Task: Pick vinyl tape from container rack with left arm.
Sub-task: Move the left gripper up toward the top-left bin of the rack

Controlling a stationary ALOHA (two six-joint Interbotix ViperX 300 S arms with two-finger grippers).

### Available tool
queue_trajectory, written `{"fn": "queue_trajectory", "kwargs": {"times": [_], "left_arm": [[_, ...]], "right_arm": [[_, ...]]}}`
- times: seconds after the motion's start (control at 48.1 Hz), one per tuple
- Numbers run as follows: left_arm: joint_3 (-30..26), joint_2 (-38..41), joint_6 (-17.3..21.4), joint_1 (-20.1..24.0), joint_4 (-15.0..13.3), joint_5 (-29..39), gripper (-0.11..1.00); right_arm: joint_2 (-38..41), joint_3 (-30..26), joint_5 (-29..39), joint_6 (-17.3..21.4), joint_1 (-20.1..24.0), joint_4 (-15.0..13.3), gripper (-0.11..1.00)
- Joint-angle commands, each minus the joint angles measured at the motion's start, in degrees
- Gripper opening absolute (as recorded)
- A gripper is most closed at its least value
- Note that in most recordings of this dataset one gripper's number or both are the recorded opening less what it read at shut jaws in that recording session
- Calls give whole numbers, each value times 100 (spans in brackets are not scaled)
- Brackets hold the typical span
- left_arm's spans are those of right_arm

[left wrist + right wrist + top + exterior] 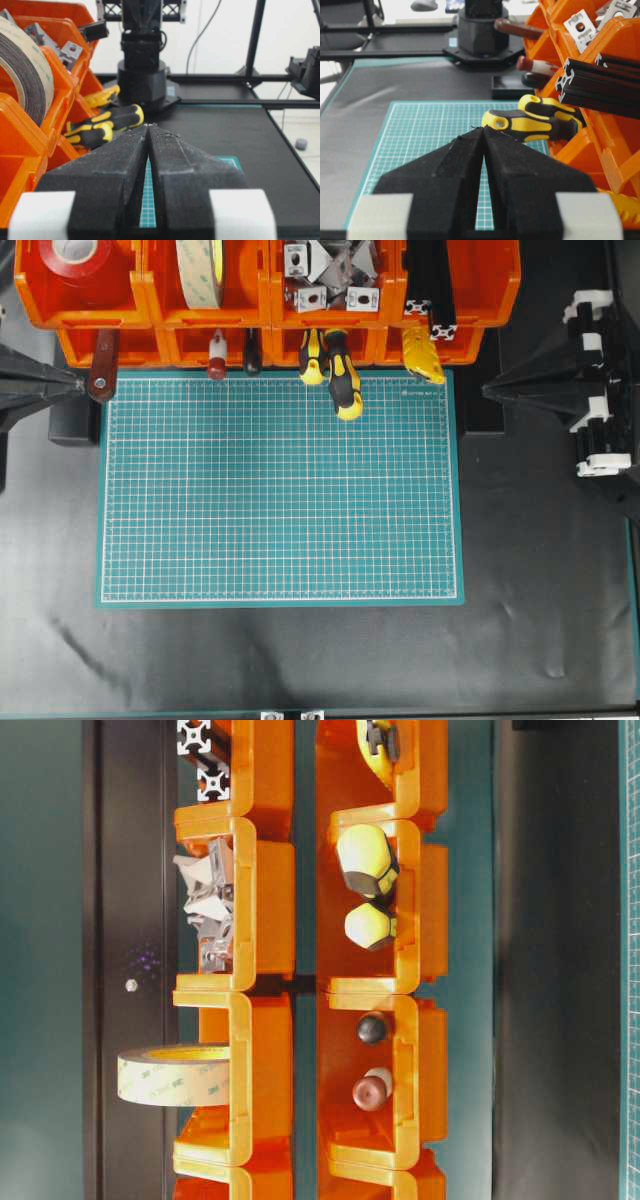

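A: As far as the overhead view shows, nothing of the task is done: the vinyl tape (80, 257) is seen lying in the far-left upper bin of the container rack (150, 300), flat, its white core opening upward, so the ring's axis is judged vertical. The left pincer (72, 385) is parked at the left edge of the green mat (280, 490), well apart from the roll.

B: In the table-level view the red roll is not seen; only the cream tape roll (175, 1075) is shown on edge in its bin.

A: In the left wrist view the left pincer's tips are pressed together, nothing held. The approach, grasp and lift are all left.

B: In the right wrist view the right pincer (483, 130) is likewise closed and empty.
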Motion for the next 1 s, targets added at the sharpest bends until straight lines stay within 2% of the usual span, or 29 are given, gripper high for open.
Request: {"fn": "queue_trajectory", "kwargs": {"times": [0.0, 0.083, 0.146, 0.312, 0.478, 0.666, 0.811, 0.978], "left_arm": [[-457, -18, -185, 44, 316, 334, 5], [-879, 0, -299, 141, 325, 984, -1], [-1318, 35, -360, 202, 325, 1652, -1], [-2461, 299, -352, 272, 334, 3129, -1], [-3639, 844, -316, 431, 378, 5036, -1], [-4852, 1608, -229, 677, 431, 6812, -1], [-5607, 2118, -35, 729, 431, 8042, -1], [-5933, 2417, 360, 923, 457, 9141, -1]], "right_arm": [[62, -176, -123, 44, -18, 18, 2], [44, -176, -176, 53, -18, 18, 8], [35, -176, -220, 53, -18, 18, 0], [26, -176, -352, 53, -18, 18, 0], [26, -193, -387, 62, -18, 18, 0], [0, -229, -387, 62, -18, 18, 0], [9, -229, -396, 105, 35, 18, 0], [9, -220, -396, 123, 35, 18, 0]]}}
